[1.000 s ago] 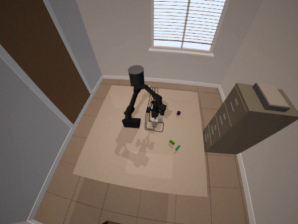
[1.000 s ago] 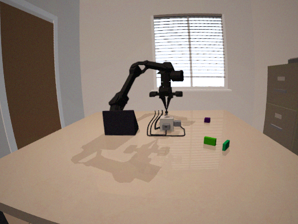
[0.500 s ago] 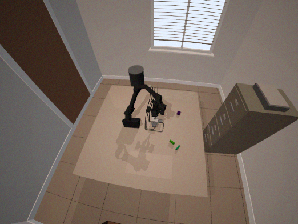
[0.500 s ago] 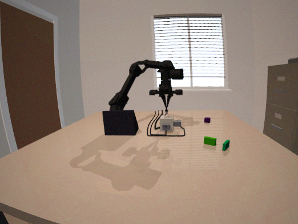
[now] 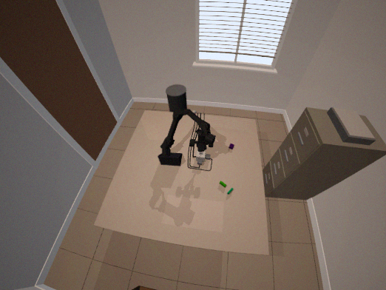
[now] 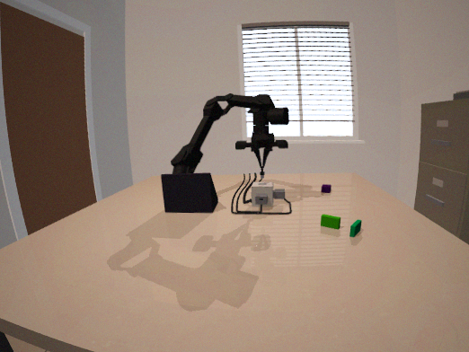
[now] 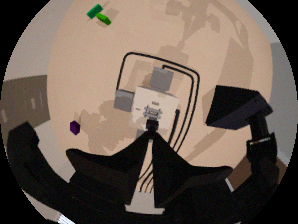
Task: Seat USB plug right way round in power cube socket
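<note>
The power cube (image 5: pixel 200 157) (image 6: pixel 269 190) (image 7: pixel 170 105) stands upright, pale, with the top socket facing up. My gripper (image 6: pixel 262 172) (image 7: pixel 150 135) points straight down above it, shut on the USB plug (image 6: pixel 262 175) (image 7: pixel 152 124), a small dark body with a lighter tip. In the exterior view a small gap shows between the plug's tip and the cube's top, so the plug is out of the socket. The wrist view shows grey detail around the socket (image 7: pixel 154 112) just beyond the plug. The plug's way round is too small to tell.
Grey side plugs (image 6: pixel 278 194) (image 7: pixel 162 78) with black cables sit on the cube's sides; cables loop around it. The arm's dark base (image 5: pixel 170 159) (image 6: pixel 189 193) is left of it. A purple block (image 5: pixel 231 146) (image 6: pixel 326 189) and two green blocks (image 5: pixel 222 183) (image 6: pixel 355 228) lie to the right.
</note>
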